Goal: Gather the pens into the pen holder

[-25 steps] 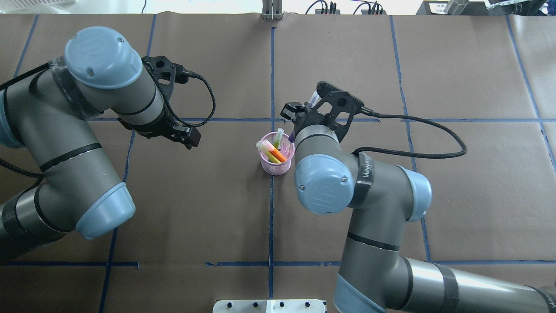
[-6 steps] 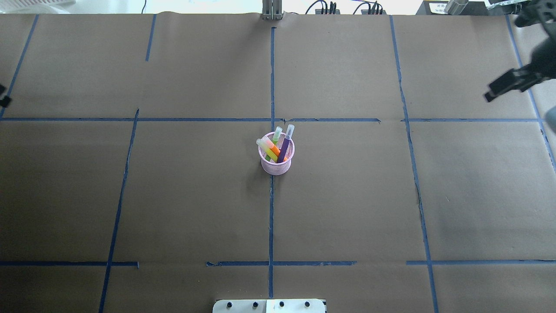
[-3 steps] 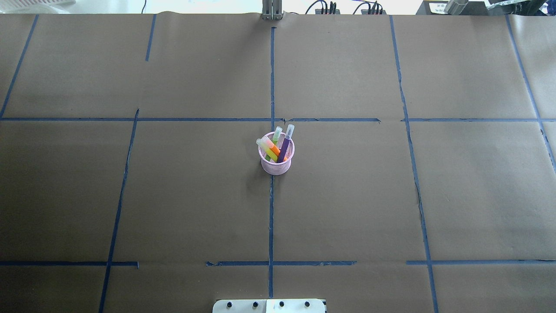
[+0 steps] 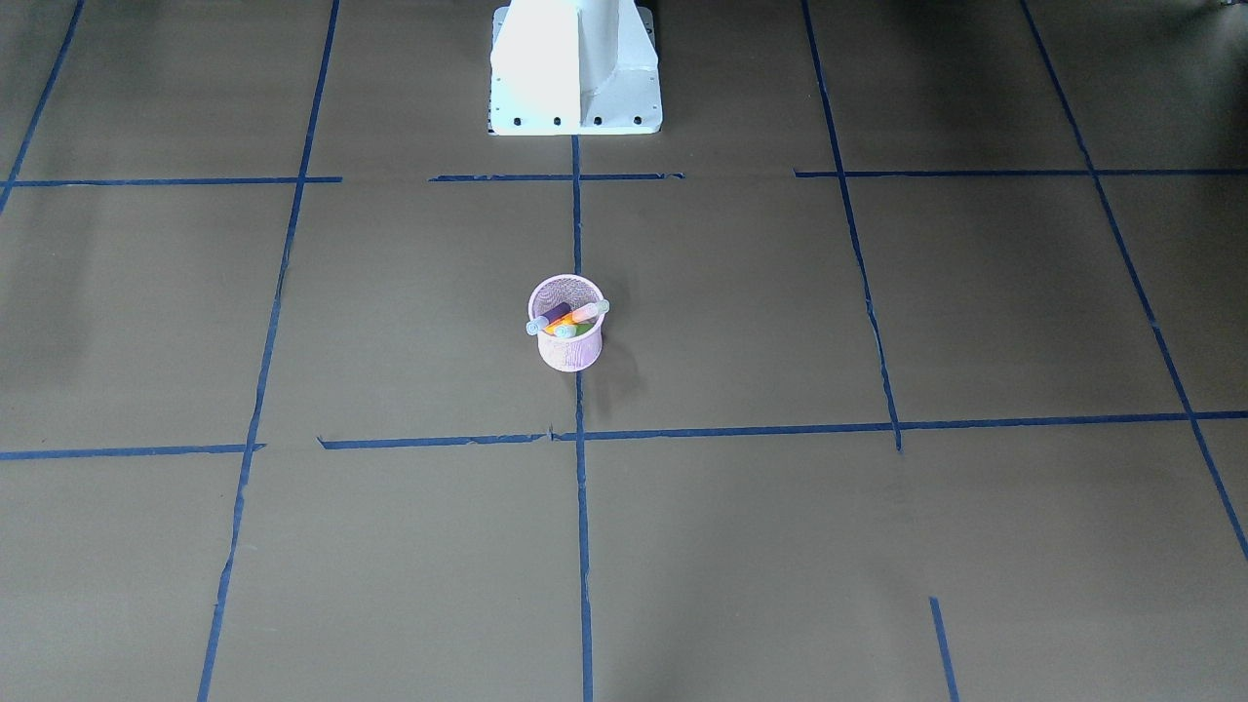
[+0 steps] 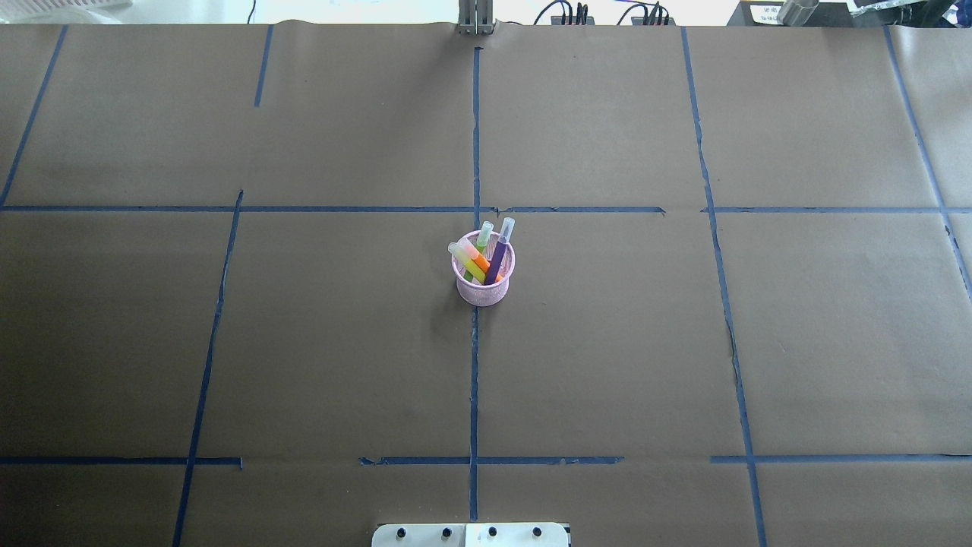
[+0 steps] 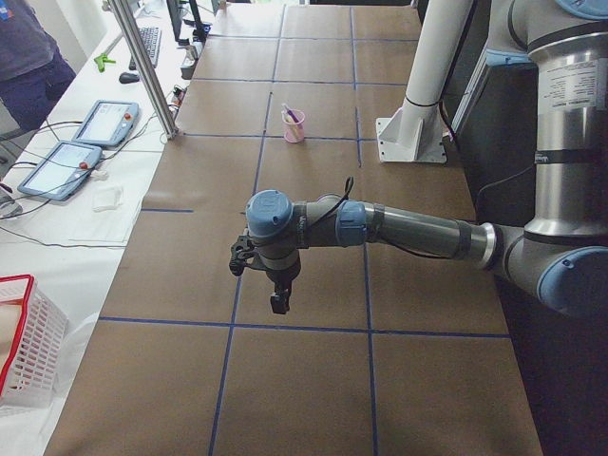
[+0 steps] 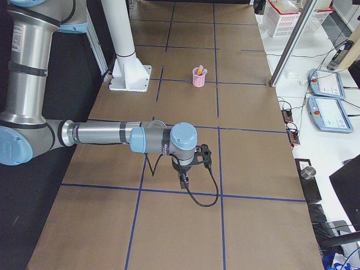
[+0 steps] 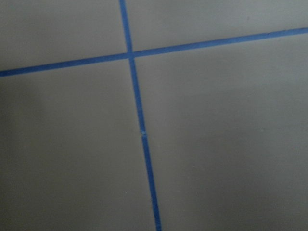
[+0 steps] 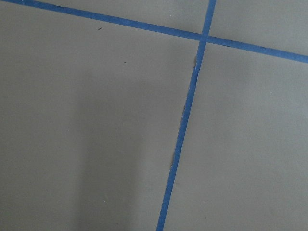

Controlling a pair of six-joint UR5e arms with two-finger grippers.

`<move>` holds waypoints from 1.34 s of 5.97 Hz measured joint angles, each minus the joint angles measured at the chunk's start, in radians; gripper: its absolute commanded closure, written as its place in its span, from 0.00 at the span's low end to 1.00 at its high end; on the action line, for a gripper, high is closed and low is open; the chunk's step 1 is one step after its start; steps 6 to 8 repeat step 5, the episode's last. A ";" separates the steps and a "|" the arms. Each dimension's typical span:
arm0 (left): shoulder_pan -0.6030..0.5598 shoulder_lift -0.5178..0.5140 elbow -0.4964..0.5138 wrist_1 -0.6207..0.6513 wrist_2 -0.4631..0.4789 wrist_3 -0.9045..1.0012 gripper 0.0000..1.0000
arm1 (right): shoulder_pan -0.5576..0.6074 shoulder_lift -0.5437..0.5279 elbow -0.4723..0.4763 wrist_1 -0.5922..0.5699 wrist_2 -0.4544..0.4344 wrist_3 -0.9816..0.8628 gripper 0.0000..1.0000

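Observation:
The pink mesh pen holder (image 5: pixel 484 291) stands upright at the table's middle, on a blue tape line. The purple pen (image 5: pixel 497 260), the orange pen (image 5: pixel 481 260) and the green pen (image 5: pixel 484 237) lean inside it, caps up; a yellow-green stick (image 5: pixel 468 264) lies beside the orange one. The holder also shows in the front view (image 4: pixel 565 353). Neither gripper is in the overhead or front views. The left gripper (image 6: pixel 277 296) hangs over bare table far from the holder (image 6: pixel 295 128). The right gripper (image 7: pixel 184 179) does the same at the other end. I cannot tell whether either is open or shut.
The robot's white base plate (image 4: pixel 575 68) stands at the table's near edge. Blue tape lines (image 5: pixel 474 137) grid the brown paper. Beside the table are control tablets (image 6: pixel 104 122), a metal post (image 6: pixel 142 66), a white basket (image 6: pixel 28 342) and a person (image 6: pixel 28 47).
The purple pen, held over the holder by my right gripper 4.2 s ago, now stands in it. Both arms have drawn back out of the overhead view.

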 measured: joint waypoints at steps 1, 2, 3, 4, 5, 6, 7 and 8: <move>0.003 0.010 0.008 0.000 0.004 0.000 0.00 | 0.000 0.001 0.000 0.000 0.000 0.001 0.00; 0.005 0.015 0.017 0.000 0.005 0.003 0.00 | 0.000 0.001 0.000 -0.001 0.000 0.001 0.00; 0.006 0.018 0.021 0.001 0.005 0.004 0.00 | 0.000 0.001 0.000 -0.001 0.000 0.001 0.00; 0.006 0.018 0.023 0.001 0.005 0.005 0.00 | 0.000 0.001 0.000 -0.001 0.000 0.001 0.00; 0.007 0.018 0.024 0.000 0.005 0.004 0.00 | 0.000 0.001 0.000 0.000 0.000 0.001 0.00; 0.007 0.018 0.024 0.000 0.005 0.004 0.00 | 0.000 0.001 0.000 0.000 0.000 0.001 0.00; 0.007 0.018 0.024 0.000 0.005 0.004 0.00 | 0.000 0.001 0.000 0.000 0.000 0.001 0.00; 0.007 0.018 0.024 0.000 0.005 0.004 0.00 | 0.000 0.001 0.000 0.000 0.000 0.001 0.00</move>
